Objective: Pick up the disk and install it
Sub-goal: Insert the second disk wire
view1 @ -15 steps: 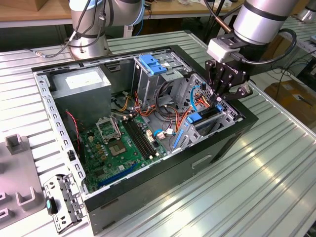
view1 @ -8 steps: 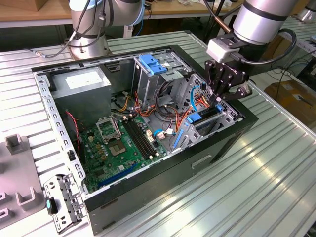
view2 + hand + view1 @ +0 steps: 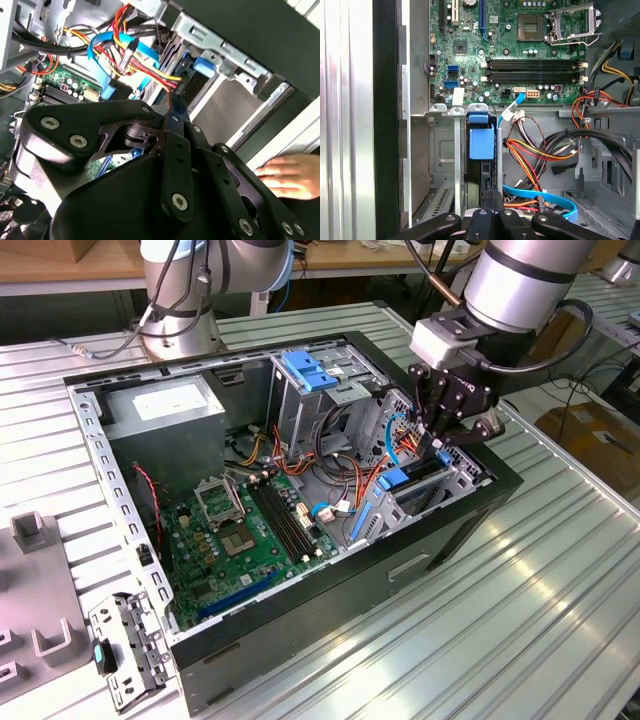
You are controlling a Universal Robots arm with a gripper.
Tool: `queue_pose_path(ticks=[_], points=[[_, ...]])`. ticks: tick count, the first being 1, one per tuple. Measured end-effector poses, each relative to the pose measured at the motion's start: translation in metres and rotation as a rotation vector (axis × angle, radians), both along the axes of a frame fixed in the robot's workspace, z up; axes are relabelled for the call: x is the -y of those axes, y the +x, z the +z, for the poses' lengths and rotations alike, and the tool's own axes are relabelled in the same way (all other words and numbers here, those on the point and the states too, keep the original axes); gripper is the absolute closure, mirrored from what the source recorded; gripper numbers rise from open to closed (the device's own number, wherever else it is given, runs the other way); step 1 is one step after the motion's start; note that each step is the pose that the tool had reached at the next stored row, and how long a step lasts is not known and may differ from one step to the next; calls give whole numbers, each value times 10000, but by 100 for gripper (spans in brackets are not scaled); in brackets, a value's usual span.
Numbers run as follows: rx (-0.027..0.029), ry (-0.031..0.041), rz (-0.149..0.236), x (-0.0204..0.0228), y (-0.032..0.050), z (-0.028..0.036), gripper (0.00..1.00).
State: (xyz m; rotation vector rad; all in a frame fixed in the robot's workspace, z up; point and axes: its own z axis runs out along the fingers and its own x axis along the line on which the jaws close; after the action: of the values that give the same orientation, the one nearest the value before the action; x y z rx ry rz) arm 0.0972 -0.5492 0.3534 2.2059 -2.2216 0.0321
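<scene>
I'm working over a ribbed metal bench (image 3: 560, 570) with an open computer case (image 3: 300, 620) lying on it, motherboard (image 3: 250, 530) up. The end effector (image 3: 437, 443) hangs over the drive cage at the case's end nearest the bench's far right corner; its fingers (image 3: 175, 107) are pinched together with nothing between them, tips just above the bay. The disk (image 3: 481, 142) sits upright in that cage slot, its blue bracket tab facing up beside orange and blue cables (image 3: 530, 165). I judge it stiff, fairly heavy and shock-sensitive, with slick metal faces; the blue bracket is the safest hold. A person's hand (image 3: 292, 175) rests on the bench beside the case.
</scene>
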Motion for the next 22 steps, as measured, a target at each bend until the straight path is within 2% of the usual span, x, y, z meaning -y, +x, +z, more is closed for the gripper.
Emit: queue_pose_path(ticks=[2,8,17,19,21,22], points=[[1,0,-1,1,-45,-1,89],[1,-4,-1,0,-47,19,89],[0,1,-1,0,-47,246,89],[-6,3,-1,-1,-48,277,89],[-13,0,-1,-8,-48,300,89],[-19,-15,-1,-27,-47,326,89]])
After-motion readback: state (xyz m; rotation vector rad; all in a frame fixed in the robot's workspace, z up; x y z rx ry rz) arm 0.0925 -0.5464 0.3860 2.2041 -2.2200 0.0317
